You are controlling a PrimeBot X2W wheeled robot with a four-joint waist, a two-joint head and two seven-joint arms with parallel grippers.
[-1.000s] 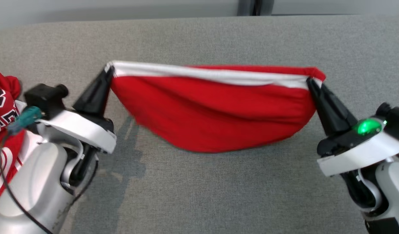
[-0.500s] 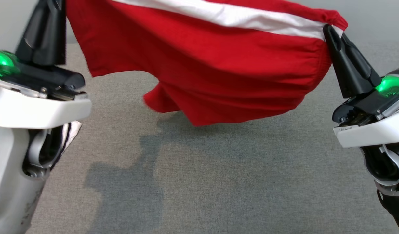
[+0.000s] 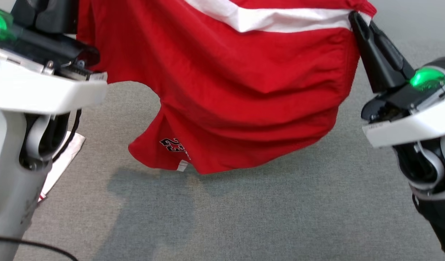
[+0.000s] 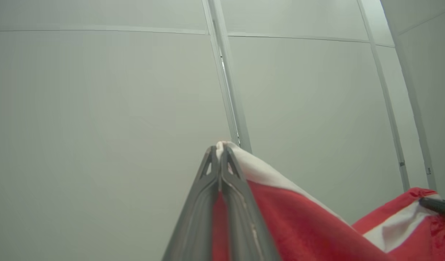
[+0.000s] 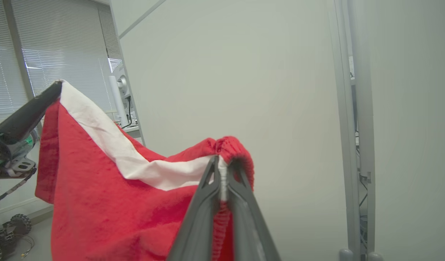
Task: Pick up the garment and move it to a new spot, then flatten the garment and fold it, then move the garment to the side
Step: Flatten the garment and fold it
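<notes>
Red garment [image 3: 244, 90] is up in the air, strung out between both grippers over the grey table [image 3: 244, 217]! The left gripper [image 4: 219, 148] has its fingers pressed tight together on one top corner. In the left wrist view white trim bunches right at the tips and red cloth runs down between the fingers. Over on the other side, the right gripper [image 3: 354, 16] is clamped on the opposite corner. The right wrist view shows a gathered red hem pinched between its closed fingers and puckering over the tips.

A white band [image 3: 280, 20] runs along the top edge from one grip to the other. Below it the cloth sags in deep folds, fuller towards the right. The bottom edge hangs over the table with a shadow [image 3: 153, 203] spread on the grey beneath. Whether that edge brushes the surface is hard to call from the head view. Near the lower left corner sits a black number print [image 3: 175, 146], upside down, with a small white tag [image 3: 182, 165] just under it.

A green light [image 3: 427, 78] glows on the right wrist. Tucked behind the left arm, a scrap of white and red fabric [image 3: 64, 159] lies flat on the table. Pale wall panels [image 4: 99, 90] back the left wrist view, and window blinds [image 5: 12, 54] show beyond the cloth in the right wrist view.
</notes>
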